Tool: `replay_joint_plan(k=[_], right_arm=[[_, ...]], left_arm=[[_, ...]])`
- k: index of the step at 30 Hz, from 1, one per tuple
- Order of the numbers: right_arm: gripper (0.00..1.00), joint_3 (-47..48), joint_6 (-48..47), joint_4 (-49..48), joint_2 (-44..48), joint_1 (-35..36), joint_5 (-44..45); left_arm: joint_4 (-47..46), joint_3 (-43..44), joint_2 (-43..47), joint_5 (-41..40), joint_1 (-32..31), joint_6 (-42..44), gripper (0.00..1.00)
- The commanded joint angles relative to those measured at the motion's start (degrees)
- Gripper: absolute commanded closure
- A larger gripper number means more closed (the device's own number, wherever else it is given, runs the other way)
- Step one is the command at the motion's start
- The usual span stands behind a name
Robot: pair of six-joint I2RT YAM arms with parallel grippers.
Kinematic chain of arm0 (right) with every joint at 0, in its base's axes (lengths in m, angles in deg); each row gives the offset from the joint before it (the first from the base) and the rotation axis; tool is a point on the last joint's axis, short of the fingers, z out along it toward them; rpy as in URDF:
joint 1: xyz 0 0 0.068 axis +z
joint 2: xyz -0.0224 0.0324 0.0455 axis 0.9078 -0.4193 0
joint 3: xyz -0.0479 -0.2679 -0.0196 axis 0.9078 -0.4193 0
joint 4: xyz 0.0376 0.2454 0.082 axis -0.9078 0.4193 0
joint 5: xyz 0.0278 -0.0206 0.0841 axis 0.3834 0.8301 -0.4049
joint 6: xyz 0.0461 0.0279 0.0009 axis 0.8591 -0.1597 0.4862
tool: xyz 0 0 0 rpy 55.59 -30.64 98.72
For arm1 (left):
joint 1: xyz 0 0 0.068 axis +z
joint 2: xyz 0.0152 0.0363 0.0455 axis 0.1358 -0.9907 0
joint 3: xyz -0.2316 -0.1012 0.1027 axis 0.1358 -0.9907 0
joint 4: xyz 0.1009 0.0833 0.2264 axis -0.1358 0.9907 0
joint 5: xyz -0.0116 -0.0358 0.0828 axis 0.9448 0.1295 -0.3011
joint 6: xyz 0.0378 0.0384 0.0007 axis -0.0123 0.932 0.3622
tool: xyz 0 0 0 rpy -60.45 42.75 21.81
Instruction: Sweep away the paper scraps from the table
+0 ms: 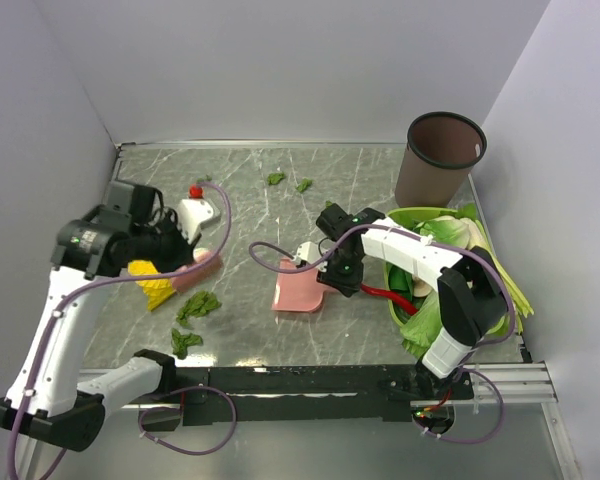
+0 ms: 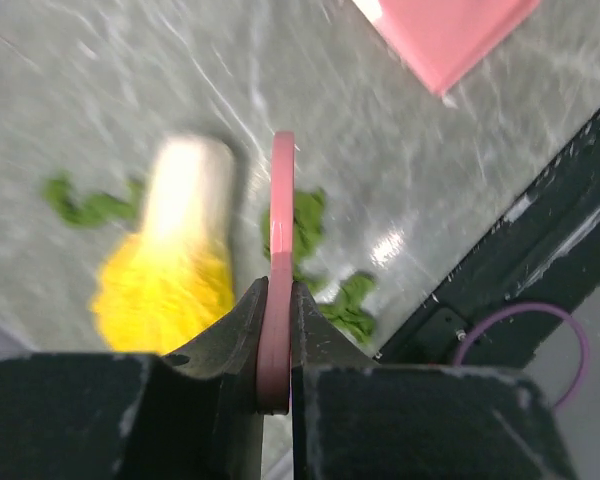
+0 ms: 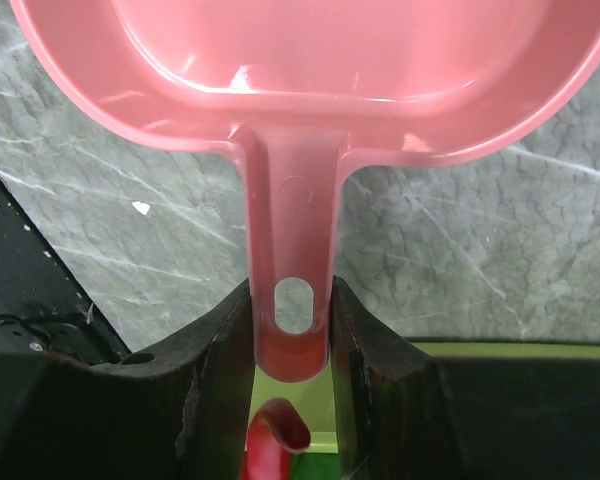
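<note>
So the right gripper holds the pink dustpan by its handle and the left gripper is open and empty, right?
No: the left gripper is shut on the brush's pink handle, per the left wrist view. The right gripper does hold the dustpan.

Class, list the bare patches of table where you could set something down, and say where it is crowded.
Bare: the table strip between the near scraps and dustpan; the far stretch between the far scraps and bin. Crowded: right side at the basket; left around the brush.
</note>
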Motion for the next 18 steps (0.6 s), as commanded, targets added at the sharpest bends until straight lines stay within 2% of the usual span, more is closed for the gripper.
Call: replay_joint_plan(k=[1,3,9,12,13,14,16,18], right_arm=[[1.0,2.09,-0.09,-0.57,-0.75,1.51,-0.19],[1.0,2.88,-0.17,0.57,-1.28,1.68,0.16],[1.0,3.15,-3.07,0.67,-2.07,2.83,1.3],[1.0,3.14,-3.95,0.05,-1.81,3.27,2.54],[1.0,3.14,-3.34,-0.04,-1.63,3.18,2.1],[1.0,3.14,-2.9,-0.04,-1.46,3.18,1.49],[1.0,3.32,-1.41,0.57,-1.02,3.35,0.61],[1.0,3.76,-0.44,1.19,-0.49,3.44,-0.62]], left_arm=[[-0.64,-11.27,5.32,-2.41,-0.05,-0.19,0.99],[-1.25,-14.35,8.93,-6.43,-0.05,1.83,0.99],[0.76,-14.63,12.01,-11.99,-0.05,6.58,0.99],[2.87,-16.37,15.86,-19.11,-0.05,7.01,0.99],[2.88,-16.73,18.06,-21.21,-0.05,11.29,0.99],[2.88,-17.0,22.6,-20.97,-0.05,13.85,0.99],[2.87,-18.58,26.15,-20.44,-0.05,16.95,0.99],[2.96,-19.46,27.13,-20.26,-0.05,14.86,0.99]])
